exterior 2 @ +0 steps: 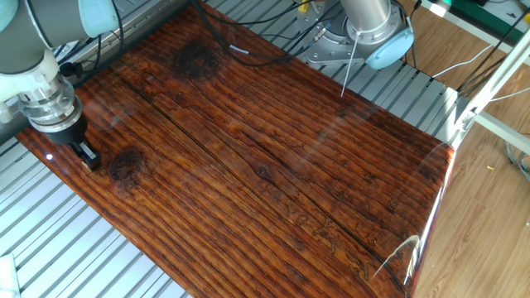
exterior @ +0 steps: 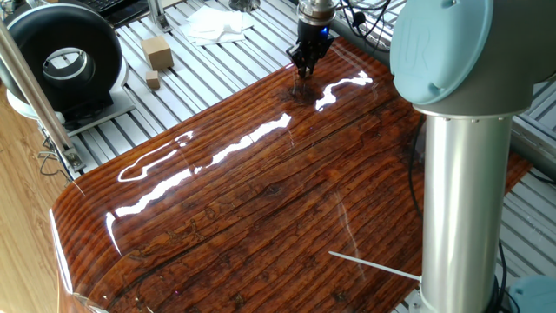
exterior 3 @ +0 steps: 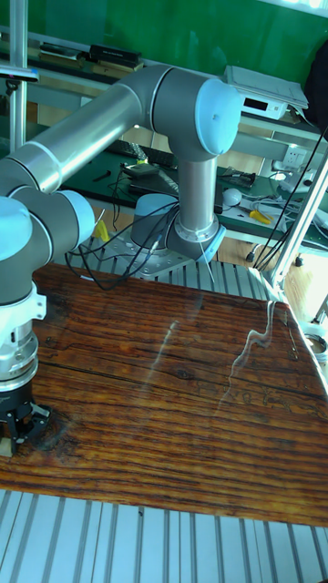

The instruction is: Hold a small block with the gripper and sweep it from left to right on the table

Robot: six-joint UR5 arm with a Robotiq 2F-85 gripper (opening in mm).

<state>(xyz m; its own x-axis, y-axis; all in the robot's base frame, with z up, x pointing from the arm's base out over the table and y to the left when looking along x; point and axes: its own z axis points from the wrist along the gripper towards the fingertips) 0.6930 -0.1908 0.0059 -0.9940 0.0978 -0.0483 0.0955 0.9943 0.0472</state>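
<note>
My gripper point(exterior: 303, 69) stands upright with its black fingers down on the table point(exterior: 261, 200), near that board's far edge. In the other fixed view the gripper point(exterior 2: 88, 157) is by the board's left edge, its jaws close together. The tall fixed view shows the gripper point(exterior 3: 18, 439) low at the left, with a pale tan bit of the small block point(exterior 3: 5, 446) between the fingertips. The fingers hide all or most of the block in both other views.
On the grey slatted base beyond the table lie a bigger tan block point(exterior: 157, 52), a tiny tan cube point(exterior: 153, 81) and a white cloth point(exterior: 215, 24). A black round device point(exterior: 61, 61) stands at the left. The arm's thick column point(exterior: 460, 200) rises at the right.
</note>
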